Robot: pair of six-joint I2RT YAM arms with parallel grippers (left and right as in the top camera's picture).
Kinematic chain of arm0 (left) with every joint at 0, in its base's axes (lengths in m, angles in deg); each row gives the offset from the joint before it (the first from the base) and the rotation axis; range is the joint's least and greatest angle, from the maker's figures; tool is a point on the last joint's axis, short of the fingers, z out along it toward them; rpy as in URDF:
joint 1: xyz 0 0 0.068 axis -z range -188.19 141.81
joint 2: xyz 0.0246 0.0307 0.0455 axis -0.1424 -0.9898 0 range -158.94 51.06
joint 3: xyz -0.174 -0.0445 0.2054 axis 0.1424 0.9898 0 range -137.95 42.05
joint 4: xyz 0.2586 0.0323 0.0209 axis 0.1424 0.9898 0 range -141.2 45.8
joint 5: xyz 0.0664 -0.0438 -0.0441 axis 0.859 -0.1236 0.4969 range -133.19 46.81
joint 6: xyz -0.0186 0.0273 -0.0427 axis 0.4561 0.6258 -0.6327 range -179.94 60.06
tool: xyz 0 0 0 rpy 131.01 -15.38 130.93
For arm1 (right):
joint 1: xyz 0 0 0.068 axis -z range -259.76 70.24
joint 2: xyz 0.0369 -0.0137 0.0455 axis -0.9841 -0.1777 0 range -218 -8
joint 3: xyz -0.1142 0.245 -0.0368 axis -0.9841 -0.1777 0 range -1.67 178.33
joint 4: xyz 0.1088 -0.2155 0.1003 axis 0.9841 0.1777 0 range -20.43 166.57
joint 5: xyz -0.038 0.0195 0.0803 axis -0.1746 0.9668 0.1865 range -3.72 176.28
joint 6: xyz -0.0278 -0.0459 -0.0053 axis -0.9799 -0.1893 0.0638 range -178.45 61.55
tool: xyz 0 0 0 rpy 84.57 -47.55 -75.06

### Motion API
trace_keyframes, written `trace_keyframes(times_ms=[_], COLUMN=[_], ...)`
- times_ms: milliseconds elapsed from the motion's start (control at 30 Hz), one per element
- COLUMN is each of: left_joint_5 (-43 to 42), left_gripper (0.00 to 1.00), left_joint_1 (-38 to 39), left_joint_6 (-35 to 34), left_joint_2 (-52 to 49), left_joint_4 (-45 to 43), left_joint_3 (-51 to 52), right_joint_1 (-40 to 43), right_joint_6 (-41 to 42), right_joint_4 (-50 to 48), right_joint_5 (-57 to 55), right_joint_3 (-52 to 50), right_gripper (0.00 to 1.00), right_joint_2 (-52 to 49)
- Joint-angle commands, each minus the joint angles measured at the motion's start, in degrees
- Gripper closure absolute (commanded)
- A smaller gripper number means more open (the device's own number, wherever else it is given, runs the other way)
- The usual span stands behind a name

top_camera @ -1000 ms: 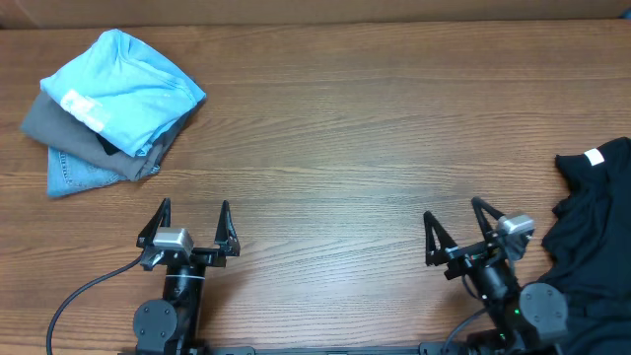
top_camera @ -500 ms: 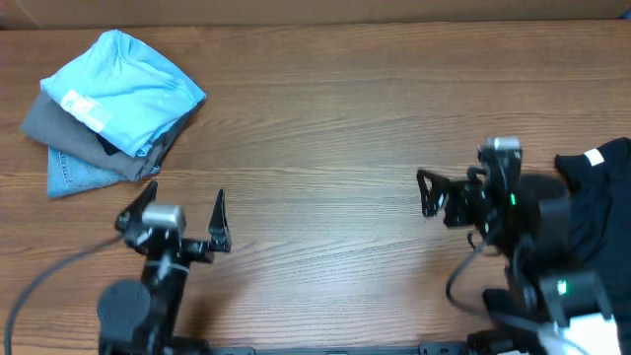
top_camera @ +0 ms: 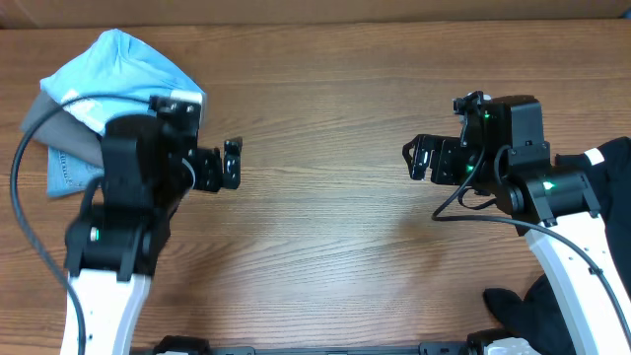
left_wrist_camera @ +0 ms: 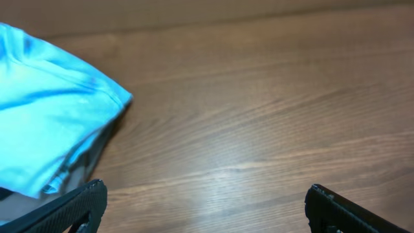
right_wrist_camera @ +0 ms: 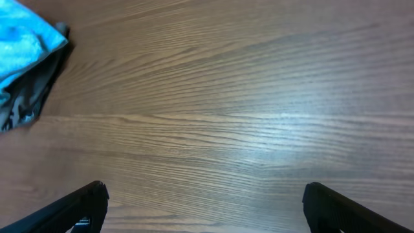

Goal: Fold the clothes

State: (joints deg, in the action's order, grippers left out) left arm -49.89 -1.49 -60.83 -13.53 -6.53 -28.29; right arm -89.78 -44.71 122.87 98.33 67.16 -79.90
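Both arms have swung forward over the surface; folding has not begun.
Left end effector, near the light blue shirt, and right end effector gape apart, empty; the black T-shirt lies crumpled, well apart from that shirt.

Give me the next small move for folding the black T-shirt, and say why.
Probably turn the right claw toward the plain black soft-fabric T-shirt and reach for its near edge. The shirt lies bunched, untouched, at the right edge of the wooden table, while that open claw points at bare wood in the middle. The left claw sits far off, by the light blue shirt.
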Motion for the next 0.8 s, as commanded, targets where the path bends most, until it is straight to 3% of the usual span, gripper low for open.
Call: trace_keyframes(times_ms=[0, 133, 300, 433, 767], left_joint_5=[-2.2, -7.1, -6.9, -7.1, -7.3], left_gripper=[0.00, 0.00, 0.00, 0.00, 0.00], left_joint_1=[-0.3, -0.3, -0.3, -0.3, -0.3], left_joint_6=[0.5, -1.9, -1.9, -1.9, -1.9], left_joint_2=[-3.4, -4.7, -7.3, -9.0, -9.1], left_joint_4=[1.2, 0.8, 0.9, 2.8, 1.8], left_joint_3=[-4.1, -4.1, -4.1, -4.1, -4.1], right_joint_1=[2.4, 10.4, 24.2, 34.2, 43.9], right_joint_6=[7.5, 14.2, 19.2, 24.9, 25.1], right_joint_4=[0.4, -0.1, -3.4, -7.3, -9.0], right_joint_5=[-5.3, -10.8, -11.2, -14.1, -15.0], right_joint_3=[1.7, 1.7, 1.7, 1.7, 1.7], right_gripper=[0.00, 0.00, 0.00, 0.06, 0.23], right_joint_2=[-0.7, -2.7, -8.0, -16.0, -30.5])
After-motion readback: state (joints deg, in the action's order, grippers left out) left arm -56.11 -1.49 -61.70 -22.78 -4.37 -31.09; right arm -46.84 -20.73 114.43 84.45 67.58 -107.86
